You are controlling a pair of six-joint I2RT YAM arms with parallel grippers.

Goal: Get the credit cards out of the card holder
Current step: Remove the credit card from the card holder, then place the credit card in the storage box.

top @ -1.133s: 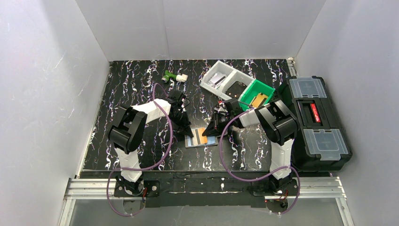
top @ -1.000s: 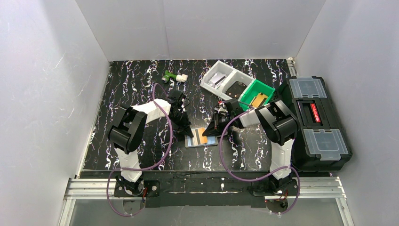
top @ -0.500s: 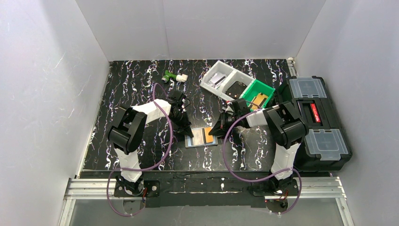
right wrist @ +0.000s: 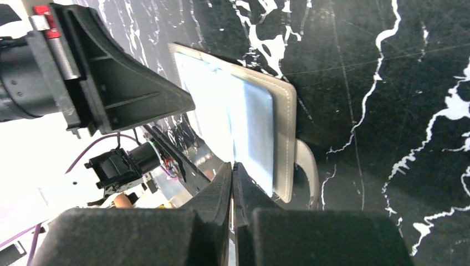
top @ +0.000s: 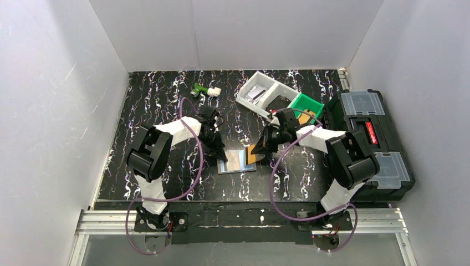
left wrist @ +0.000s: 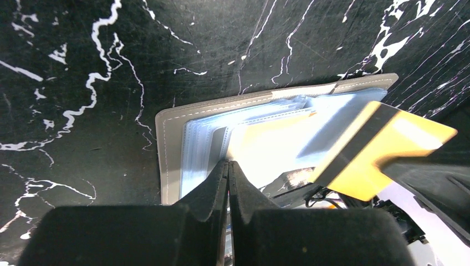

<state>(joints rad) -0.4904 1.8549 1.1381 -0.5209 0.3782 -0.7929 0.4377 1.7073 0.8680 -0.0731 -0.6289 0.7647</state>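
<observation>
- Holder (top: 235, 162) lies open and flat on the black marbled table (top: 149, 111), near the middle, grey cover down and shiny pale blue sleeves up
- Left gripper (top: 220, 154) has its fingers together, tips pressed down on the sleeves at the holder's left half; nothing shows between them
- Right gripper (top: 258, 149) sits at the holder's right edge, fingers closed on the card (top: 253, 157)
- Card is orange with a dark stripe; in the left wrist view it is tilted, its near corner over the holder's right end and the rest sticking out past the edge, clear of the sleeves
- In the right wrist view a pale blue panel fills the holder's half nearest that gripper; whether it is a second card or just sleeve, I cannot tell
- The two grippers are near each other, with the holder's width between them
- White bin (top: 258, 91) and green bin (top: 310, 102) stand beside each other toward the far right of the table, well apart from the holder
- Black toolbox (top: 368, 141) stands at the table's right edge
</observation>
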